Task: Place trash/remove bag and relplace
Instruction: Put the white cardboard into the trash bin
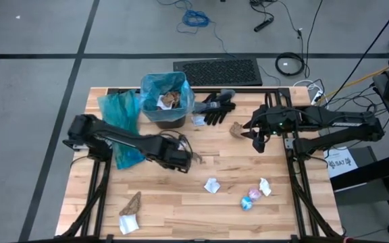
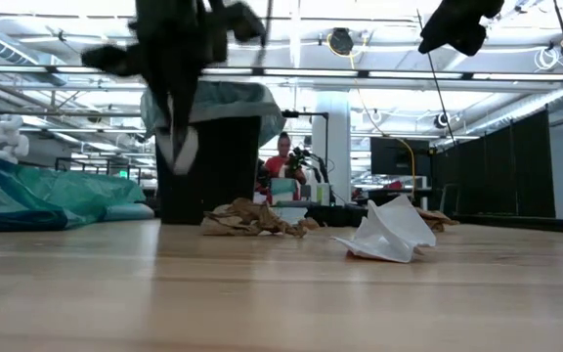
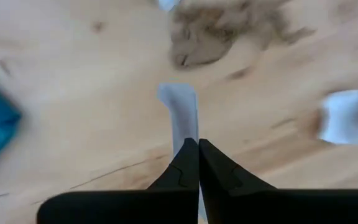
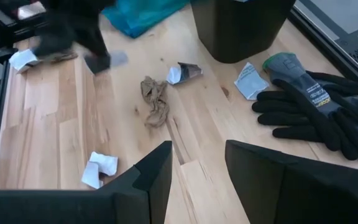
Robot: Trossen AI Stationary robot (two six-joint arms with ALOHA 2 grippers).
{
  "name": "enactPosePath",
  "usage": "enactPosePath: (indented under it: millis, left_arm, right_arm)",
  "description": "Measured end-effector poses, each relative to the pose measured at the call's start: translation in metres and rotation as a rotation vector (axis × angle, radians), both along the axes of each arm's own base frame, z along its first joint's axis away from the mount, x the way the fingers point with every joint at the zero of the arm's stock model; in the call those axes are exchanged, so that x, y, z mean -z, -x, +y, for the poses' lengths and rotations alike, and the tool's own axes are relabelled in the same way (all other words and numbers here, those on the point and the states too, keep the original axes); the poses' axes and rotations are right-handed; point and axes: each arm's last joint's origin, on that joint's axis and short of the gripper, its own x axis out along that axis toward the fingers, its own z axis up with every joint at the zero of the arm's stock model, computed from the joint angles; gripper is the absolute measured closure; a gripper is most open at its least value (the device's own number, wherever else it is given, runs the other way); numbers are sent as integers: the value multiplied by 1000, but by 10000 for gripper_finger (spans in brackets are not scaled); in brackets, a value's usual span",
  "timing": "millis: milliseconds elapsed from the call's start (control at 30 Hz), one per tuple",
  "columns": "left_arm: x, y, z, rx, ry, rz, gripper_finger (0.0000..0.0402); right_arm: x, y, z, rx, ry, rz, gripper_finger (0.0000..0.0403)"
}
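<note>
Left claw (image 3: 197, 144) pinching white scrap (image 3: 180, 112), frame centre. Am lifting fast, steering toward bin (image 1: 164, 101) upper left, keeping pinch firm. Right claw (image 4: 197, 163) spread, waiting.

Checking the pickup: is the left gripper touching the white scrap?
Touching. The left wrist view shows the left gripper shut on the white scrap, pinched between its fingertips.

You see a matt, planked wood tabletop (image 1: 181, 202); beside the black plastic bin (image 1: 165, 108), thin glossy teal bag film (image 1: 120, 115) and crumpled paper scraps (image 1: 211, 185).
</note>
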Motion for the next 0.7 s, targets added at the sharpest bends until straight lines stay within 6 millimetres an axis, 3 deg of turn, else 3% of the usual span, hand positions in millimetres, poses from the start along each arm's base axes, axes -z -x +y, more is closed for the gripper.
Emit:
enactPosePath:
  millis: [367, 567, 700]
  left_arm:
    - [-104, 56, 34, -43, -297, -363, 401]
    - [-134, 85, 68, -87, -487, -423, 401]
    - [-137, 94, 95, -114, -569, -346, 401]
  right_arm:
    - [11, -18, 0, 27, -41, 47, 261]
    - [16, -32, 1, 51, -73, 41, 261]
    - [20, -39, 1, 79, -104, 49, 261]
